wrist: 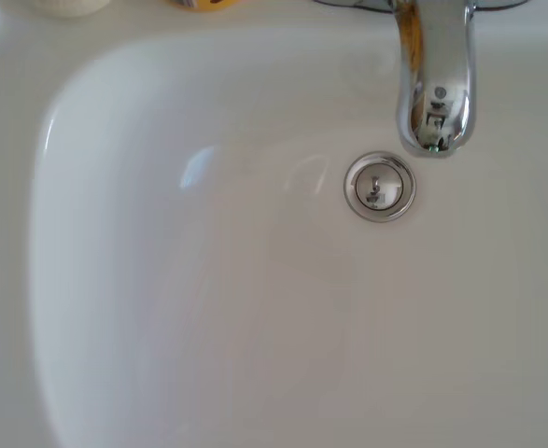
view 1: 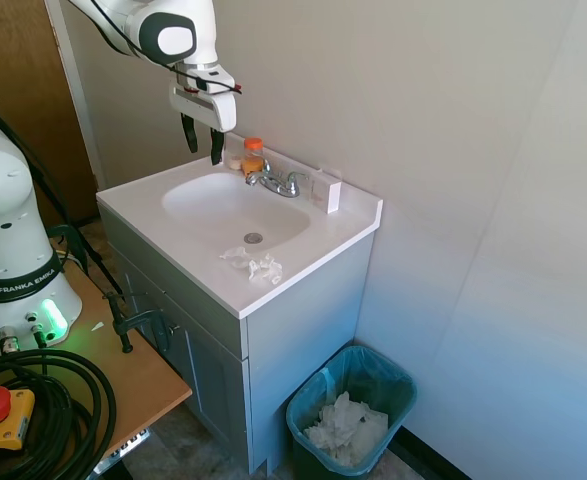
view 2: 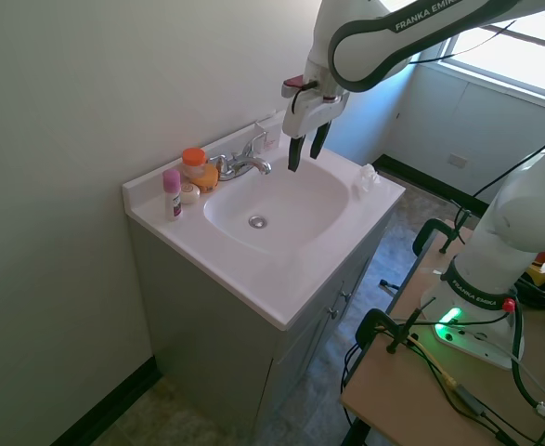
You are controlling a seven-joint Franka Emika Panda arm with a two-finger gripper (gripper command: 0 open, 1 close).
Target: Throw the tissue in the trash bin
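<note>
My hand (view 1: 202,140) hangs fully open and empty above the sink (view 1: 223,205). Tissue (view 1: 254,265) lies below it, out on the countertop (view 1: 313,245) front edge. Risk: thin wad slips my pinch, or drop misses the trash bin (view 1: 351,408).

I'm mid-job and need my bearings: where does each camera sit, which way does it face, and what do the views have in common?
First exterior view: high, off the vanity's front corner; shows the tissue, the trash bin, the arm's base and the open hand.
Second exterior view: high, from the opposite side; the hand hangs above the sink.
Wrist view: looks straight down into the basin at the drain; no fingers show.
All three share the faucet.
</note>
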